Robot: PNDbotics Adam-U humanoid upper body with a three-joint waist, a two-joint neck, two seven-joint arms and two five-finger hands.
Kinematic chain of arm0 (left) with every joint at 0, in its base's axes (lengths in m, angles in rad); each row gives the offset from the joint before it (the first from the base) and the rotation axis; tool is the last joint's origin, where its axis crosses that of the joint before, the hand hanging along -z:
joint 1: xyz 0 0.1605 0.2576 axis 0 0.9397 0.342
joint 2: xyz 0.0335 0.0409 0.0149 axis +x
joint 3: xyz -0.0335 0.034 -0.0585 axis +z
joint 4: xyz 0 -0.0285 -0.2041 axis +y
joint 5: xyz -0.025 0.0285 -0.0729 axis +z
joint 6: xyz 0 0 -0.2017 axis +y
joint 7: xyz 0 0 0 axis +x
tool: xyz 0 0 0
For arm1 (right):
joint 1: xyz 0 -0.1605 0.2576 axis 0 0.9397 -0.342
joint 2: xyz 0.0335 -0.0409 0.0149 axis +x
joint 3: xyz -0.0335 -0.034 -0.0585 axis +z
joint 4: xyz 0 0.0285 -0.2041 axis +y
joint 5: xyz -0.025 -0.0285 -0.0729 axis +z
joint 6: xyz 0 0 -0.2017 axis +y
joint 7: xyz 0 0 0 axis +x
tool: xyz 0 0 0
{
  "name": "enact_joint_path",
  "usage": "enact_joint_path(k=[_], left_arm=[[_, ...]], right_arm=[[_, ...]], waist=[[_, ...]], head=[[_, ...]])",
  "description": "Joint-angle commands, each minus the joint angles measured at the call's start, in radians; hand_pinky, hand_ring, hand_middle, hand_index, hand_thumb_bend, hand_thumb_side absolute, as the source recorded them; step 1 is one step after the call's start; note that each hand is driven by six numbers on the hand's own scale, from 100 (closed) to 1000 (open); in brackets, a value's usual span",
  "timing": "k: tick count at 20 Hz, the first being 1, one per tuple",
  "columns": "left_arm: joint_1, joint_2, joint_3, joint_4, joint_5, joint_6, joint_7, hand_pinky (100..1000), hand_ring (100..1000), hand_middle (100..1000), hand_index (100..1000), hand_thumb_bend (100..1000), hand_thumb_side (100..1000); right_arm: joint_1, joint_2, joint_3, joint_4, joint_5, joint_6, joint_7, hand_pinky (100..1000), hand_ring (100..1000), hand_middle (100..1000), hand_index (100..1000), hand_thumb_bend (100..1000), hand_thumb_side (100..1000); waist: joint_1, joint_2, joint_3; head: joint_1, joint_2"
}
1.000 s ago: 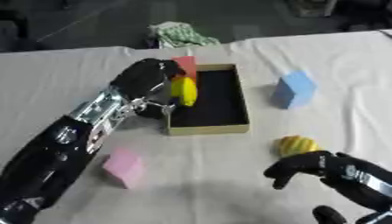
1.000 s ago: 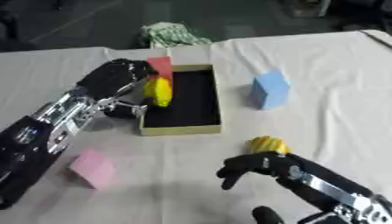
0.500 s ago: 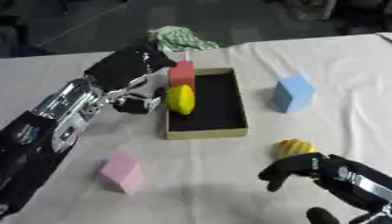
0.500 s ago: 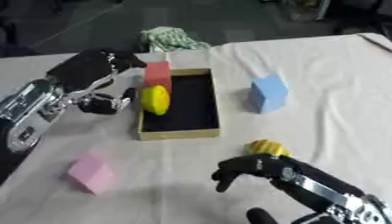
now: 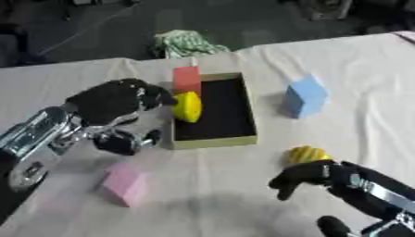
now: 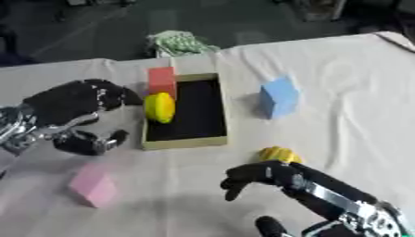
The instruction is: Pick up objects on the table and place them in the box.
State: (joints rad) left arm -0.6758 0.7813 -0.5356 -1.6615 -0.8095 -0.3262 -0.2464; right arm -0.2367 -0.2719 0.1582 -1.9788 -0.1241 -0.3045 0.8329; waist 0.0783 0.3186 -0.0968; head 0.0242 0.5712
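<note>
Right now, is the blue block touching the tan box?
Apart. The left eye view shows bare white cloth between the blue block and the tan box.

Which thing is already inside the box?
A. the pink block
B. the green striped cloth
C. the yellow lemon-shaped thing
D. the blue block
C: the yellow lemon-shaped thing lies against the left wall of the box, while the blue block and the pink block sit out on the table and the green striped cloth lies beyond the box.
</note>
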Motion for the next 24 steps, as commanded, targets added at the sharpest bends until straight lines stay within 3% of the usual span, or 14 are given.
enact_joint_path(k=[1, 7, 10, 14, 24], left_arm=[[0.035, 0.100, 0.006, -0.081, 0.008, -0.043, -0.040, 821, 793, 847, 948, 373, 445], [0.155, 0.228, 0.124, -0.213, 0.066, -0.122, -0.121, 824, 797, 850, 950, 415, 457], [0.194, 0.263, 0.169, -0.279, 0.083, -0.123, -0.162, 823, 797, 852, 950, 453, 472], [0.220, 0.280, 0.176, -0.334, 0.079, -0.086, -0.216, 820, 797, 854, 949, 517, 486], [0.190, 0.258, 0.159, -0.339, 0.058, -0.043, -0.353, 811, 794, 853, 949, 600, 509]], right_arm=[[-0.005, -0.020, -0.007, -0.021, 0.005, -0.004, -0.001, 811, 838, 696, 939, 100, 438], [-0.006, -0.016, -0.003, -0.021, 0.004, -0.003, 0.001, 812, 838, 696, 939, 100, 436], [-0.006, -0.017, -0.002, -0.021, 0.004, -0.003, 0.003, 812, 838, 696, 939, 100, 436], [-0.008, -0.016, -0.001, -0.021, 0.003, -0.003, 0.004, 812, 838, 696, 939, 100, 436], [-0.009, -0.014, 0.000, -0.021, 0.000, -0.001, 0.006, 812, 838, 696, 938, 100, 436]], waist=[[-0.002, -0.023, 0.001], [-0.005, -0.023, -0.005], [-0.005, -0.023, -0.006], [-0.005, -0.024, -0.008], [-0.006, -0.024, -0.011]], head=[[-0.002, 0.000], [0.009, -0.002], [0.010, -0.002], [0.012, -0.004], [0.013, -0.004]])
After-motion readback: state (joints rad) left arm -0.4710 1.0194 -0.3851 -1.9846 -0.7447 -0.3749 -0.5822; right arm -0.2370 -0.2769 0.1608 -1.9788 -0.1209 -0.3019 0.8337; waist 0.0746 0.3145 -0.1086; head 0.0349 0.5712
